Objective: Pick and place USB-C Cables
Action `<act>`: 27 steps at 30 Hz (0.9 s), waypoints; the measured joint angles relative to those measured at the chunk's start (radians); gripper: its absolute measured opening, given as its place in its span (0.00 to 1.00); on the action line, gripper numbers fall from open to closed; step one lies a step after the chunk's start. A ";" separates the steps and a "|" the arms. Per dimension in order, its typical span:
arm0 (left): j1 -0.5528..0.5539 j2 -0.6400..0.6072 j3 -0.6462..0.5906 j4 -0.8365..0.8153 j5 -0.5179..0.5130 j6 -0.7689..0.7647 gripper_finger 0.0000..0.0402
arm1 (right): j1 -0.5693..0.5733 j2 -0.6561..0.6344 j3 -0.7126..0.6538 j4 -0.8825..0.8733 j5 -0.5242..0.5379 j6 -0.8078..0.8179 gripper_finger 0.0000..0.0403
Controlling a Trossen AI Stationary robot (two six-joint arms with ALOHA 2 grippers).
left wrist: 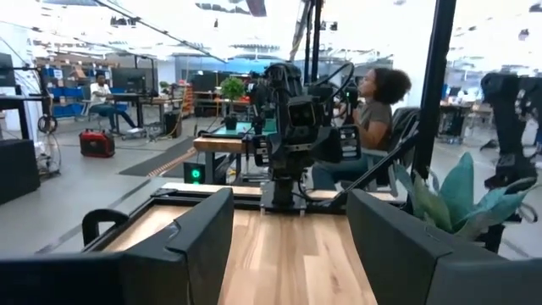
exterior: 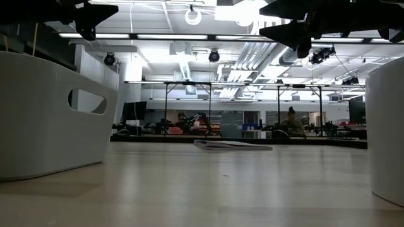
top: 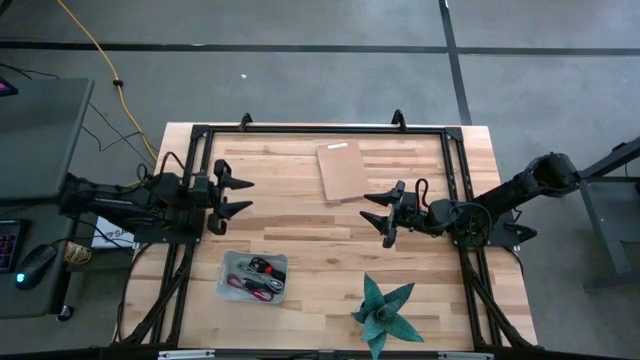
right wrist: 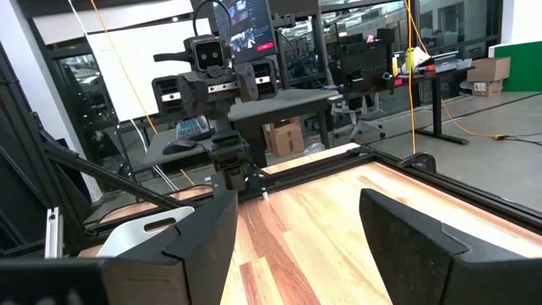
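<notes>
In the high view the USB-C cables (top: 258,278) lie tangled inside a small white bin (top: 228,262) on the near-left part of the table; red, black and grey strands show. My left gripper (top: 248,195) is open above the table left of centre, beyond the bin, fingers pointing right. My right gripper (top: 366,207) is open right of centre, fingers pointing left, near the brown board (top: 343,170). Each wrist view shows its own open fingers, left (left wrist: 290,202) and right (right wrist: 296,203), with nothing between them. The right wrist view also shows the bin (right wrist: 144,230).
The teal plant stands near the table's near edge, right of the bin, and shows in the left wrist view (left wrist: 461,193). The brown board lies flat toward the far edge (exterior: 233,145). A black frame (top: 320,129) borders the table. People sit in the room beyond.
</notes>
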 joint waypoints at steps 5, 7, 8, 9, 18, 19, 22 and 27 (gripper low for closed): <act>-0.002 -0.063 0.000 -0.014 0.000 -0.015 0.53 | 0.000 0.000 0.000 0.000 0.000 0.000 0.60; -0.001 -0.084 0.000 -0.014 0.007 -0.030 0.53 | 0.000 0.000 0.000 0.000 0.000 0.010 0.60; -0.001 -0.093 0.000 -0.014 0.014 -0.038 0.53 | 0.000 0.000 0.000 0.000 0.000 0.014 0.60; -0.001 -0.100 0.000 -0.014 0.023 -0.044 0.53 | 0.000 0.000 0.000 0.000 0.002 0.018 0.60; -0.001 -0.115 0.000 -0.015 0.041 -0.057 0.53 | 0.008 -0.096 0.000 0.051 0.126 0.013 0.60; -0.001 -0.115 0.000 -0.015 0.041 -0.057 0.53 | 0.015 -0.138 0.000 0.027 0.126 -0.001 0.60; -0.001 -0.115 0.000 -0.015 0.041 -0.057 0.53 | 0.038 -0.297 0.000 -0.083 0.144 -0.045 0.60; -0.001 -0.115 0.000 -0.015 0.041 -0.057 0.53 | 0.072 -0.610 0.000 -0.413 0.233 -0.035 0.60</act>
